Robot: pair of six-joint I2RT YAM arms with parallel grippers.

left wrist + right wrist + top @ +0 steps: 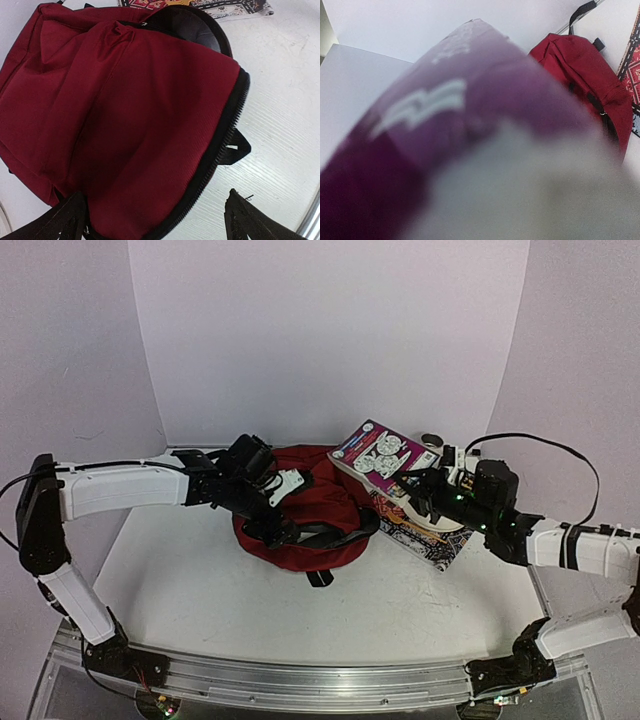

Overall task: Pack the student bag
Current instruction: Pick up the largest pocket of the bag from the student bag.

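Backpack [125, 125] looks soft and floppy, best pinched at its zipper rim [220, 145]; left tool [156, 210] stands apart, right tool [410, 483] clamps a purple book [375, 452].

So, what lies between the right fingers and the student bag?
The purple book that the right fingers hold, reaching toward the student bag; top view.

Book [375, 455] right of bag [330, 490], perhaps touching.

A purple book [372, 453] with white gear drawings is tilted above a patterned book [437, 548], which lies flat on the white table [230, 595]. A small round thing [432, 440] sits behind them, near the wall [320, 330].
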